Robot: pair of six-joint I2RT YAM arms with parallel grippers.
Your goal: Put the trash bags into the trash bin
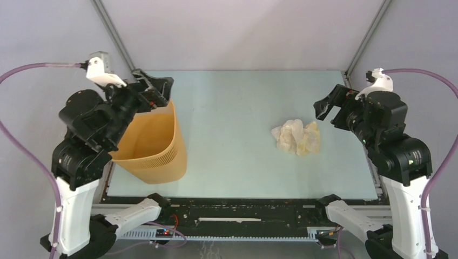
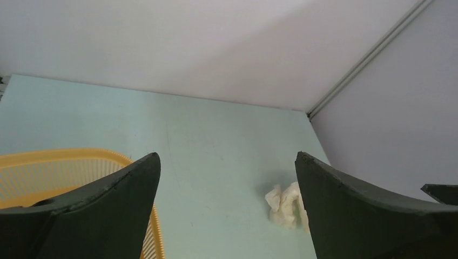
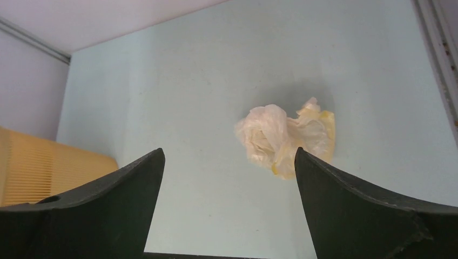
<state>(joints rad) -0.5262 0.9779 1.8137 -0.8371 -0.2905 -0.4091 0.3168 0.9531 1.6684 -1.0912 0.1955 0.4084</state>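
Observation:
A crumpled cream-white trash bag [image 1: 296, 136] with a yellowish rim lies on the pale green table, right of centre; it shows too in the left wrist view [image 2: 284, 205] and the right wrist view [image 3: 286, 136]. The orange-yellow trash bin [image 1: 153, 145] stands at the left, partly behind the left arm, with its rim [image 2: 65, 155] at the lower left in the left wrist view and its slotted wall [image 3: 48, 169] at the far left in the right wrist view. My left gripper [image 1: 153, 87] hovers open above the bin's far rim, empty. My right gripper [image 1: 332, 108] hangs open and empty, just right of the bag and above the table.
Grey walls with metal corner posts [image 1: 114, 29] close in the table at the back and sides. A black rail [image 1: 243, 213] with wiring runs along the near edge between the two arm bases. Bare table [image 1: 232, 113] lies between bin and bag.

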